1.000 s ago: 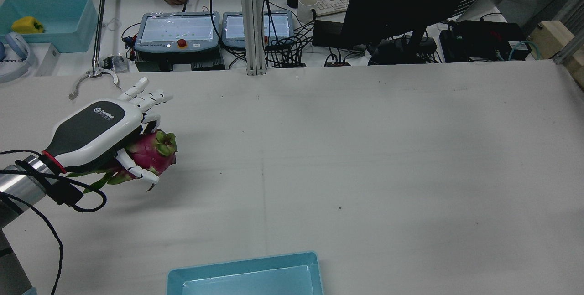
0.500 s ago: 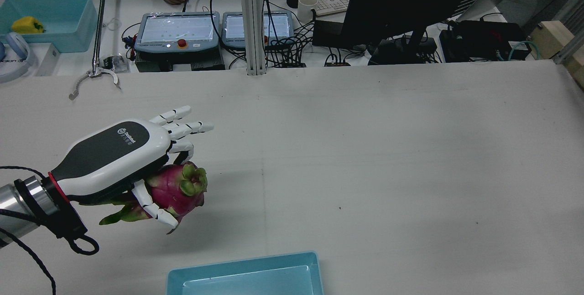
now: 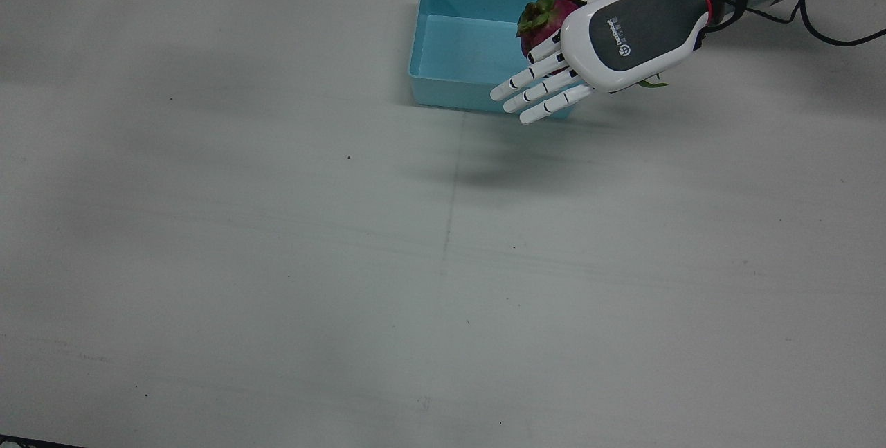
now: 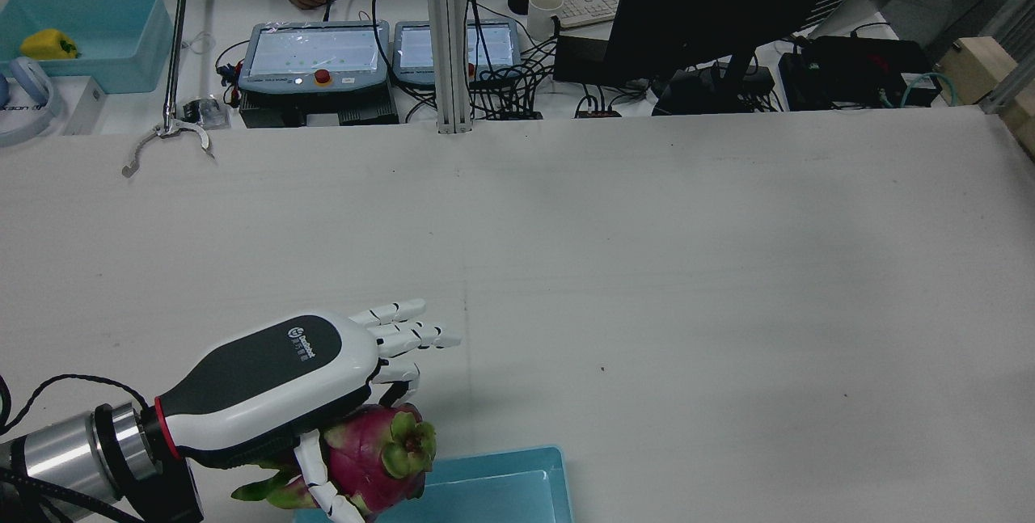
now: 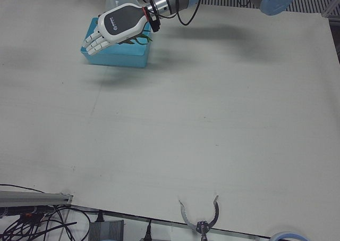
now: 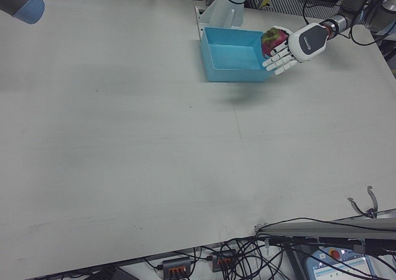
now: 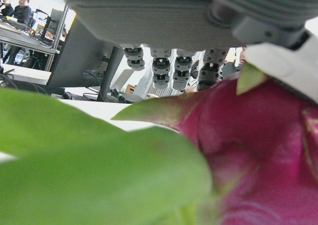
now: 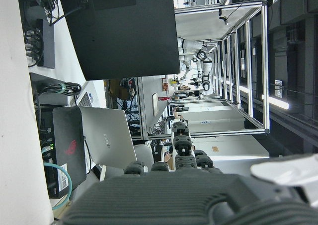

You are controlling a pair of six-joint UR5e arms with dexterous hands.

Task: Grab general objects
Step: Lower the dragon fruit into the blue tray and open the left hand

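The left hand [image 4: 275, 381] carries the dragon fruit [image 4: 372, 450] from the far left of the tabletop [image 4: 647, 264] toward the robot and inward, step by step, and now holds it over the edge of the blue tray [image 4: 501, 482], where earlier it hung well apart from the tray.

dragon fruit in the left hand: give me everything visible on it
The dragon fruit is magenta-skinned, with a green, leafy crown at one end and long green scales trailing toward the wrist. It looks whole and unbruised. The left hand carries it under the palm, with one finger wrapped around its side and another bent down against it, while the rest stretch out straight beyond it. It is off the table, at the edge of the blue bin, crown end pointing over the bin's interior. It does not appear to touch the bin.
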